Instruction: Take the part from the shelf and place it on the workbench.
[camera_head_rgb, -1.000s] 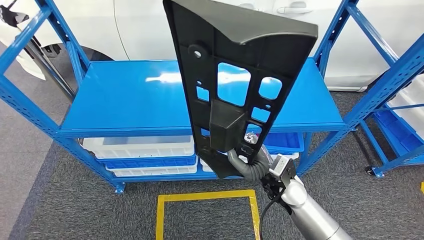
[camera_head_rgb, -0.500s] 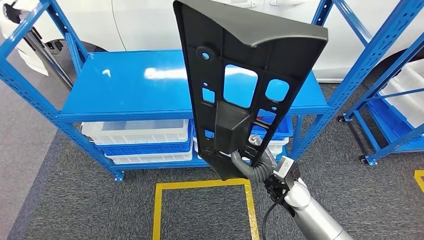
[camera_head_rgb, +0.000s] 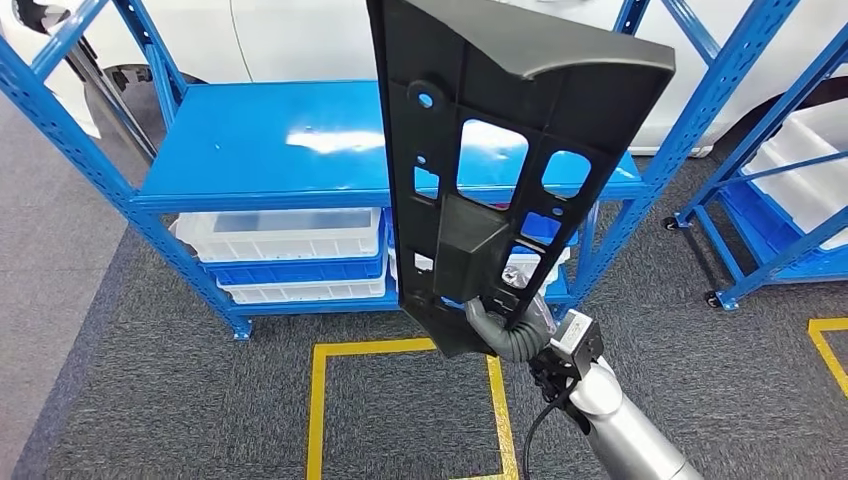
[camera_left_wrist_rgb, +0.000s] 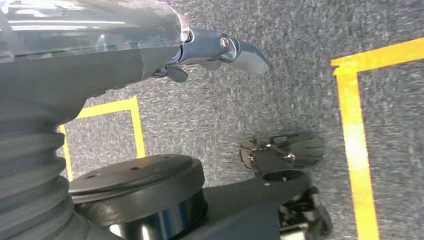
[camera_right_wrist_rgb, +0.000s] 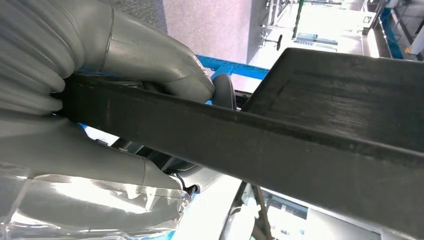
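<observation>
Grey carpet marked with a yellow taped square (camera_head_rgb: 405, 410) spreads below a blue steel shelving unit (camera_head_rgb: 300, 150), its bare top deck across the upper left of the head view and white and blue bins (camera_head_rgb: 285, 250) stacked on the lower level; part of a white car (camera_head_rgb: 300, 35) stands behind. A second blue rack (camera_head_rgb: 780, 190) carrying white trays occupies the right edge. In the centre, the robot's right hand (camera_head_rgb: 508, 325) grips the narrow lower end of a long black plastic panel (camera_head_rgb: 500, 170), held upright well above the floor, its face pierced by several cut-outs and a raised box-like housing. The right wrist view shows the thumb (camera_right_wrist_rgb: 155, 62) pressed on one side of the panel's edge and the palm on the other. The left hand (camera_left_wrist_rgb: 220, 50) hangs over the carpet; its fingers appear loosely extended and empty, though the cover hides most of it. No lettering or brand mark is readable on the panel or bins.
</observation>
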